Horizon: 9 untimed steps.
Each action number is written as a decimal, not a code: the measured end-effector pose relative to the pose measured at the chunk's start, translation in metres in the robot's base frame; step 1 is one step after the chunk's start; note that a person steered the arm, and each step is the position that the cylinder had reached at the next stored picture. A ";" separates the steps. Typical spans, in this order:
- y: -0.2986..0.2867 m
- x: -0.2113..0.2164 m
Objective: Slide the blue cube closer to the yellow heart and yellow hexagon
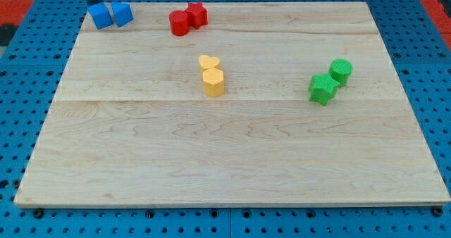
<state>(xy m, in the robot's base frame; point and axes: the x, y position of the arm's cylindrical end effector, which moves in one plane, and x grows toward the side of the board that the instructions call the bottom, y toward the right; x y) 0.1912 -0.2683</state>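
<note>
A blue cube sits at the board's top left, touching a second blue block on its right. My tip is just above and slightly left of the blue cube, at the view's top edge. The yellow heart and the yellow hexagon stand together near the board's middle, heart above hexagon, well down and to the right of the blue cube.
A red cylinder and a red star-shaped block sit at the top centre. A green star-shaped block and a green cylinder sit at the right. The wooden board lies on a blue perforated table.
</note>
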 end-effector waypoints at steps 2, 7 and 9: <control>0.042 0.062; 0.021 0.180; 0.033 0.127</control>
<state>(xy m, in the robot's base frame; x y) 0.3185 -0.2349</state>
